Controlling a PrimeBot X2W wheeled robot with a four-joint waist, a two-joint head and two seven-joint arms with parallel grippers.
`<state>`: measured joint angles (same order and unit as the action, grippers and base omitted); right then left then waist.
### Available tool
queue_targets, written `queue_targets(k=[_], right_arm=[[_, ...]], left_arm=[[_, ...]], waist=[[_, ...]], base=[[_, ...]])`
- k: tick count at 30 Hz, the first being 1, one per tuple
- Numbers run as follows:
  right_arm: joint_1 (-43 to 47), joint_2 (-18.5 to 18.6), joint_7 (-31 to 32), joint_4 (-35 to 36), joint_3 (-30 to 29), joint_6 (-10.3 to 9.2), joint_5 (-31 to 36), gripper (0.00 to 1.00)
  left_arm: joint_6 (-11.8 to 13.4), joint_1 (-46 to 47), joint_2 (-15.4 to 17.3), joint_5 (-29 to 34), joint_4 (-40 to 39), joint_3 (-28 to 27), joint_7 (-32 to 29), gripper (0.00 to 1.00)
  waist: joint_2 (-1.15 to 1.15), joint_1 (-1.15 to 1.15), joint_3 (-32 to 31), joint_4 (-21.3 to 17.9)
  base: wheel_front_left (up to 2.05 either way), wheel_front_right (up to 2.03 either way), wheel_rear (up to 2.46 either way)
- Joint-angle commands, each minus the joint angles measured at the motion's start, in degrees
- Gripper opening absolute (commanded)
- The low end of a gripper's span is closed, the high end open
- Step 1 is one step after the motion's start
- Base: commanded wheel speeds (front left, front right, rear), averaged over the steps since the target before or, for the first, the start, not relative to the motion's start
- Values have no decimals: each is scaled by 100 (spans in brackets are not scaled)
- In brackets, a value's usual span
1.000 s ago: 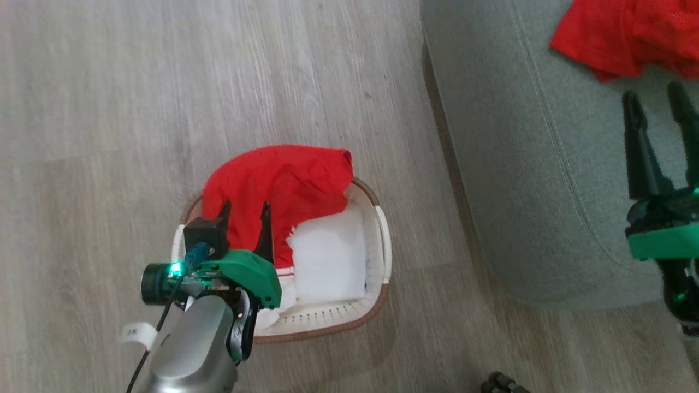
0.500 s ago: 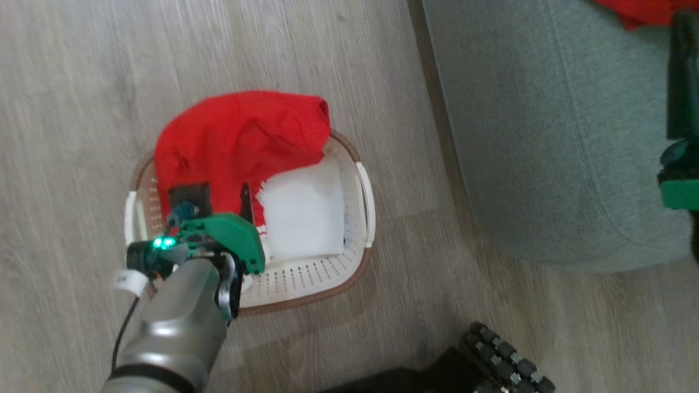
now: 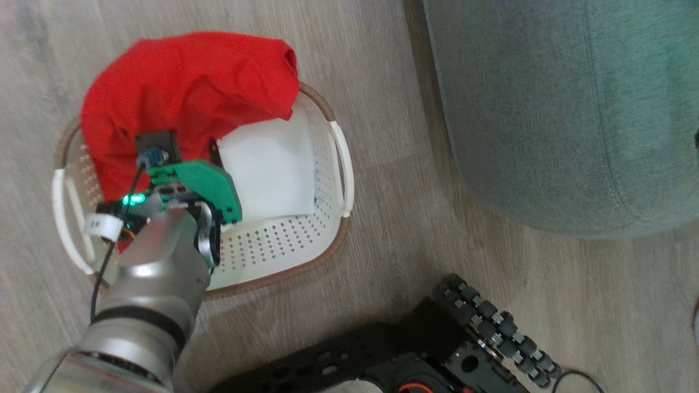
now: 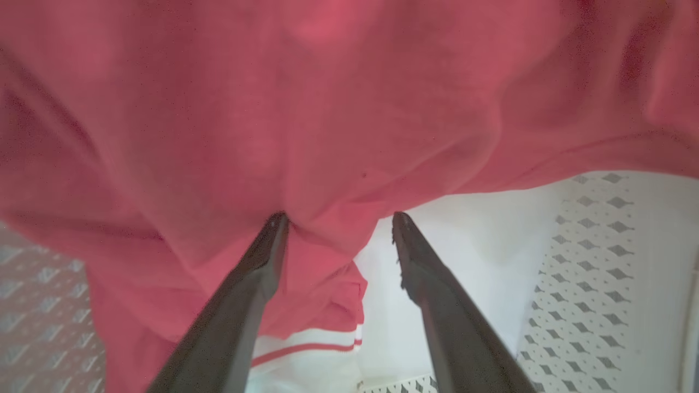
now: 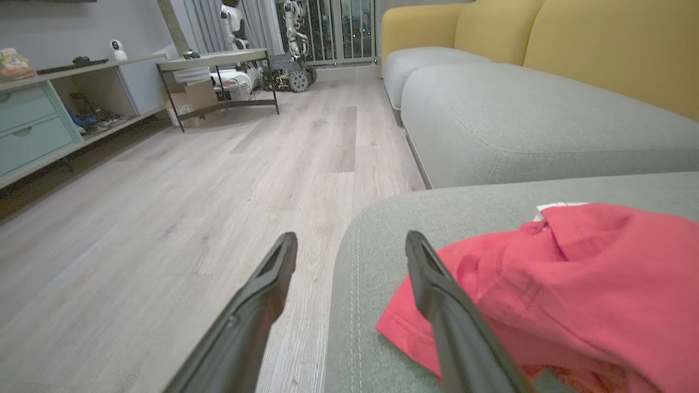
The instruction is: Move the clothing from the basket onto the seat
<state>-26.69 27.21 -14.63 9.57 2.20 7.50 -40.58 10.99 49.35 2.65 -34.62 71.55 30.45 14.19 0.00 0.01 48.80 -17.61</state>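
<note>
The left hand (image 3: 185, 150) reaches down into the basket (image 3: 284, 248) with its two dark fingers spread wide. In the left wrist view the fingertips (image 4: 276, 221) touch the red garment (image 4: 327, 109). A fold of cloth bulges between them, but nothing is pinched. A white hem with a red stripe (image 4: 306, 349) shows under that fold, and a white liner (image 3: 267, 169) covers the basket's bottom beside it. The garment is heaped over the basket's far half and spills across the brown rim.

The right hand (image 5: 350, 240) is also fully spread and holds nothing. It hovers at the rounded corner of the grey-green seat (image 5: 464, 204), and a second red garment (image 5: 573, 284) lies on the seat just beside one finger.

The basket stands on a pale grey wood-plank floor (image 3: 382, 54), near the seat (image 3: 546, 109) but not touching it. The robot's black base with its roller wheel (image 3: 491, 327) sits on the floor just in front. In the right wrist view the floor runs back to a metal-legged desk (image 5: 218, 57), a pale teal drawer unit (image 5: 27, 125) and a window with railings. More grey sofa cushions (image 5: 519, 114) with yellow backrests (image 5: 600, 49) lie beyond the seat.

By count there are two red garments, one in the basket and one on the seat. There is one basket, with two white handles (image 3: 341, 158), and two hands.
</note>
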Motion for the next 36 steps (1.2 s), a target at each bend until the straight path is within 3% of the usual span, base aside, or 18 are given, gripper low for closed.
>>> queue_targets(k=[1,8,15,22,23,24,25,36], right_arm=[[71,125,-37,162,-50,-1,-43,100],[-40,10,-37,170,-159,-1,-72,100],[-101,-60,-37,175,-171,-1,-63,100],[-124,-70,-37,156,-157,-1,-58,100],[-124,-68,-37,150,-158,-1,-58,100],[-122,-64,-37,144,-161,-1,-56,100],[-119,-61,-37,138,-164,-1,-52,100],[10,-2,-37,-12,-122,-1,-19,100]], left_arm=[[56,-37,23,-16,26,-99,7,100],[271,333,91,48,179,-9,-293,100],[290,452,114,68,219,88,-713,100],[310,480,93,22,232,119,-756,100],[303,480,89,7,233,115,-723,76],[297,479,84,-8,233,109,-681,27],[289,478,80,-21,234,108,-652,0],[-35,106,29,-193,227,203,-296,0]], waist=[[0,-1,239,-131],[0,-1,610,-309],[0,-1,749,-375],[0,-1,743,-346],[0,-1,732,-336],[0,-1,720,-325],[0,-1,703,-313],[0,-1,-7,-91]], base=[[0,0,0],[0,0,0],[0,0,0],[0,0,0],[0,0,0],[0,0,0],[0,0,0],[0,0,0]])
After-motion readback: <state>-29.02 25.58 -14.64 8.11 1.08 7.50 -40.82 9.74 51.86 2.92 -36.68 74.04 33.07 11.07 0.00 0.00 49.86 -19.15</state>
